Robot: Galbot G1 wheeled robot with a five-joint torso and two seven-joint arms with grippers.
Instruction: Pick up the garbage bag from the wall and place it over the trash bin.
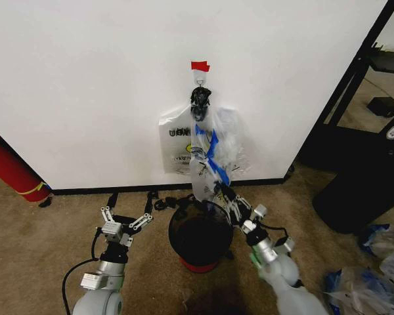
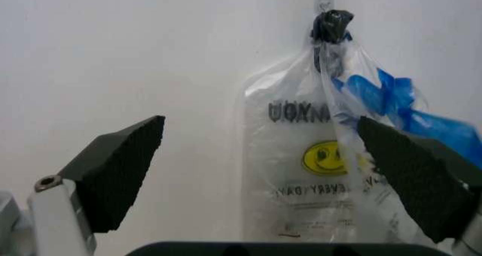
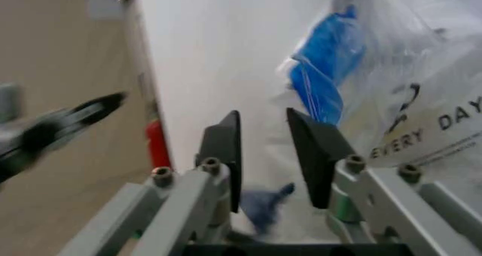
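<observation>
Two bags hang from one hook point(image 1: 199, 80) on the white wall point(image 1: 85, 85), under a strip of red tape point(image 1: 199, 65). The bag point(image 1: 209, 157) I am after is the one with blue at its handles; it hangs in front and reaches lower, its bottom just above the bin's rim. The second bag point(image 1: 177, 141), with no blue on it, sits behind and to my left of it, flat against the wall. My left wrist view shows that plain one's yellow smiley and its print, mirrored.

One bin point(image 1: 200, 235) stands on the carpet point(image 1: 33, 243) right below the bags, round and black with a red bottom, between my two arms.

My right gripper point(image 1: 227, 199) is raised at the lower end of the blue-handled bag, just above the bin's far rim on my right. Its fingers point(image 3: 223, 154) stand a narrow gap apart, with blue and clear plastic lying past them; I cannot tell whether any film is caught between.

My left gripper point(image 1: 126, 219) is raised, just left of the bin, its two pads point(image 2: 121, 171) spread wide and holding nothing, pointed at the wall and the bags.

A red cylinder point(image 1: 10, 167) leans at the far left. More plastic bags point(image 1: 374, 262) lie on the floor at my right.
</observation>
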